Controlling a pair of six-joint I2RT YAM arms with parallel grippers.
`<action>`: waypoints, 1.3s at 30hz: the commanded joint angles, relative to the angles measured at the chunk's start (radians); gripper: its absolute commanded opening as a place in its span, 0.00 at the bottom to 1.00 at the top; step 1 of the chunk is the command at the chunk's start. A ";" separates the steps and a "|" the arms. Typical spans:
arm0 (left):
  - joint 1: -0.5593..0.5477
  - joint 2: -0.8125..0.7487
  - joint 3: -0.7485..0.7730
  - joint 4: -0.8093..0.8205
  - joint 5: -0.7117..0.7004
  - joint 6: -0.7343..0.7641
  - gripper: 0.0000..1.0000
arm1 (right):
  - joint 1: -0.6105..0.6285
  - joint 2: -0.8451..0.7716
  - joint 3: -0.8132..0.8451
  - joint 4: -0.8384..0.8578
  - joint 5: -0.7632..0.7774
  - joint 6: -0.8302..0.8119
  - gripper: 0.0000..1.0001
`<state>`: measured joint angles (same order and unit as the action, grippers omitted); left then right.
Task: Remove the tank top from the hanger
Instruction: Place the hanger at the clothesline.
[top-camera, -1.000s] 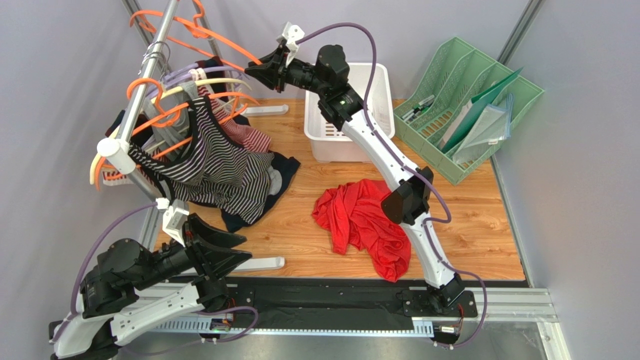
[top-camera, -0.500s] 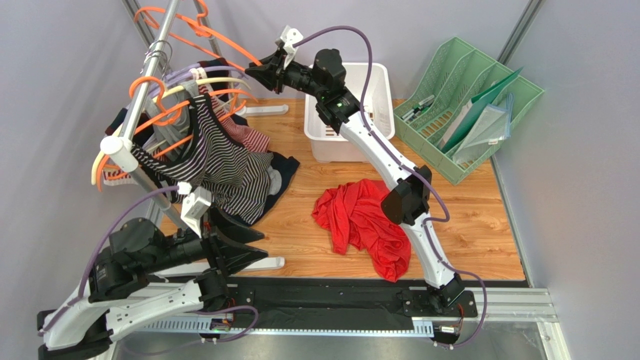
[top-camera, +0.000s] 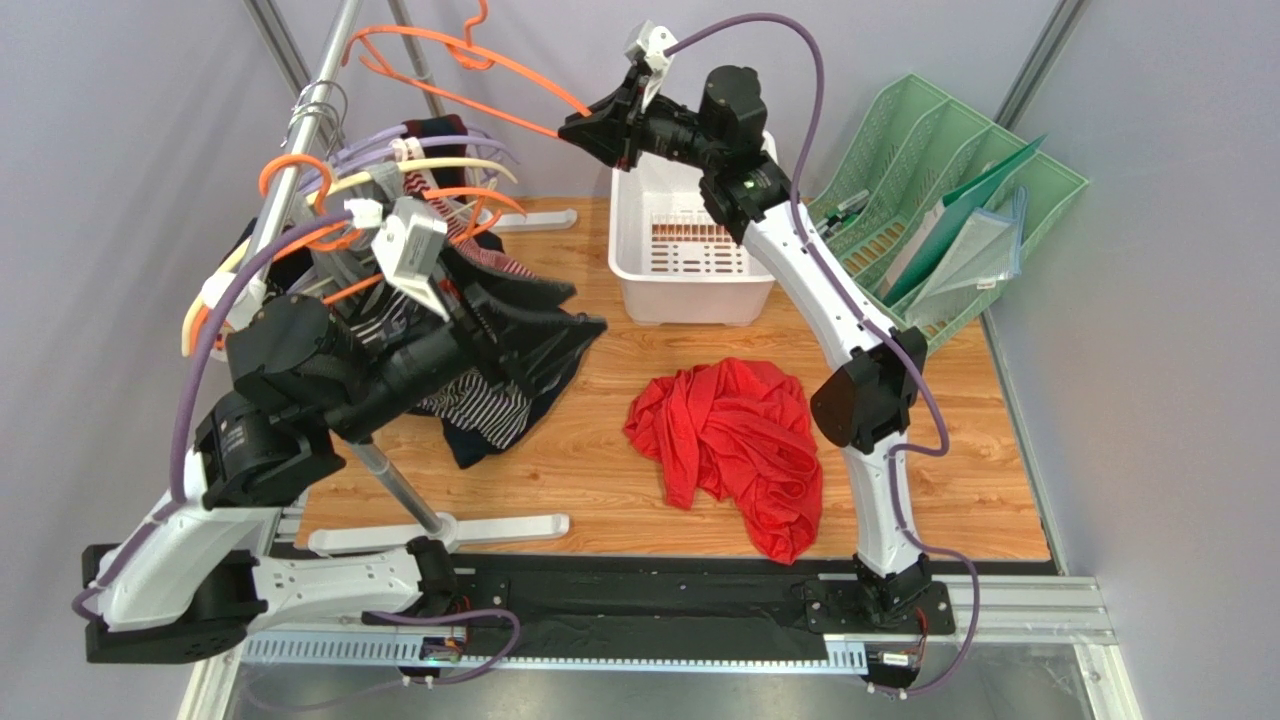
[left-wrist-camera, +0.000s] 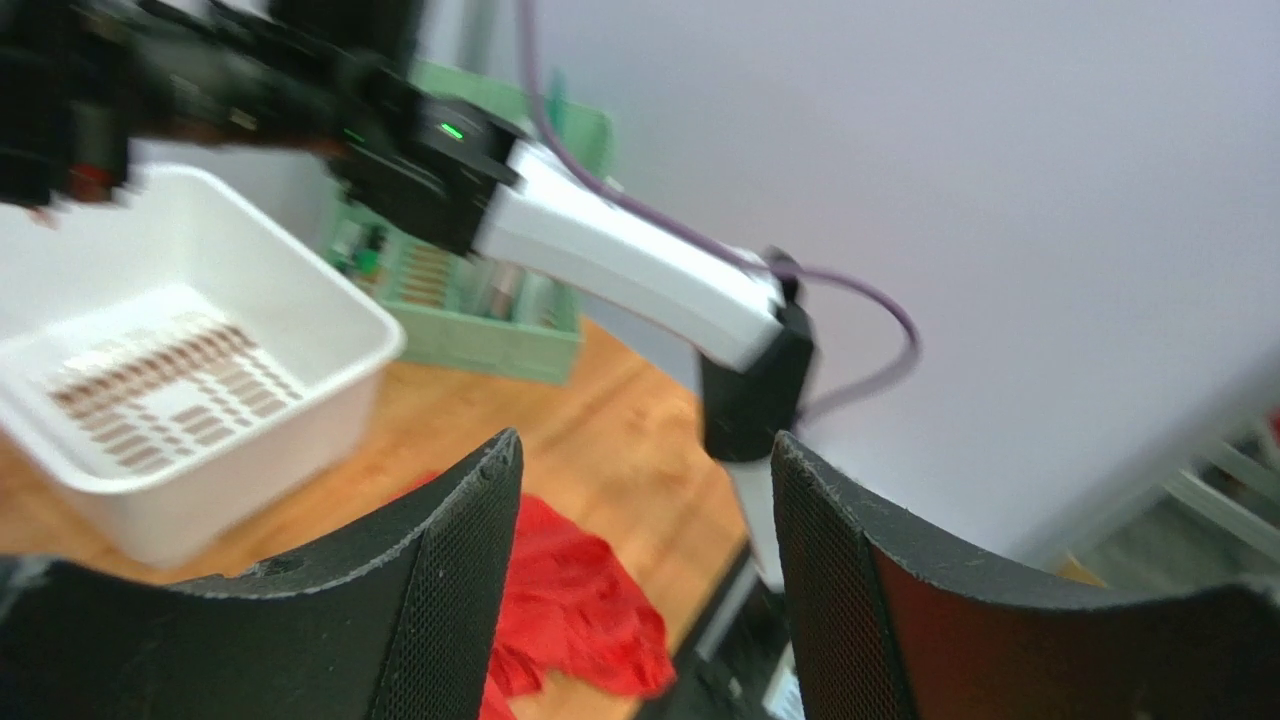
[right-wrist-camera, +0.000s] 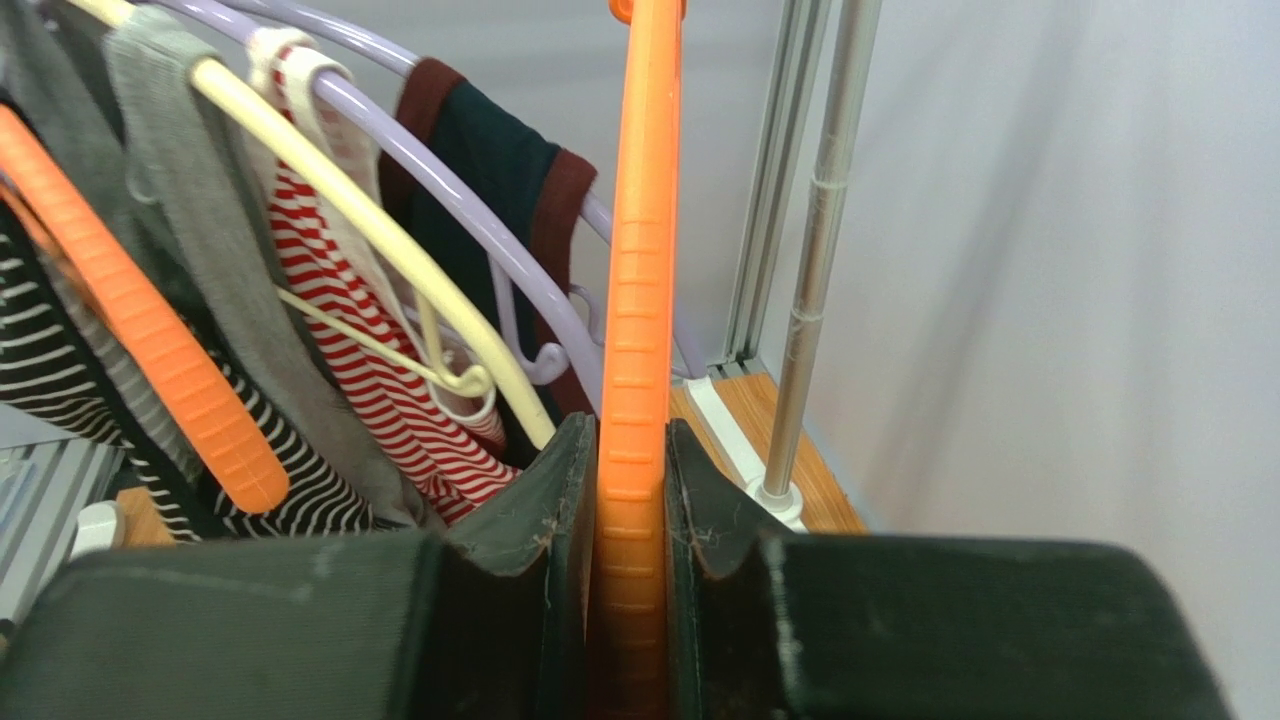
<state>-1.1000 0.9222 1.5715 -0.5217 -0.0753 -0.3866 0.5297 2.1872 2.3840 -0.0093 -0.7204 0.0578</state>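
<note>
**Mia:** What is the right pincer (right-wrist-camera: 631, 435) doing?

**Ben:** It is shut tight on the orange hanger (right-wrist-camera: 639, 270). One finger presses on each side of the hanger's arm. It holds the hanger up high, above the far side of the table (top-camera: 962, 450). The hanger is bare.

**Mia:** Where is the top, then?

**Ben:** A red top (top-camera: 729, 443) lies in a crumpled heap on the wood, in the middle of the table. It is not on any hanger. It sits just in front of the white basket (top-camera: 684, 300), and the right arm reaches past it.

**Mia:** And the left pincer (left-wrist-camera: 646, 450)?

**Ben:** Its fingers stand apart with nothing between them. It hangs in the air over the clothes by the clothes rack (top-camera: 451, 530).

**Mia:** What clothes are those?

**Ben:** A black and white striped top (top-camera: 478, 402) shows under the left arm, with dark cloth beside it. More hangers sit on the rack. A green tray (top-camera: 932, 195) stands in the far right corner.
</note>
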 joint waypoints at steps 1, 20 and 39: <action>-0.003 0.116 0.140 0.081 -0.340 0.069 0.67 | -0.013 -0.099 0.001 0.020 -0.057 0.023 0.00; 0.408 0.524 0.492 -0.069 -0.368 -0.572 0.57 | -0.079 -0.329 -0.341 0.134 -0.195 0.191 0.00; 0.523 0.606 0.505 -0.017 -0.155 -0.709 0.47 | -0.083 -0.457 -0.474 0.039 -0.181 0.105 0.00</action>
<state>-0.5961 1.5322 2.0609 -0.5709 -0.3050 -1.0733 0.4454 1.8111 1.9266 0.0441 -0.8825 0.2176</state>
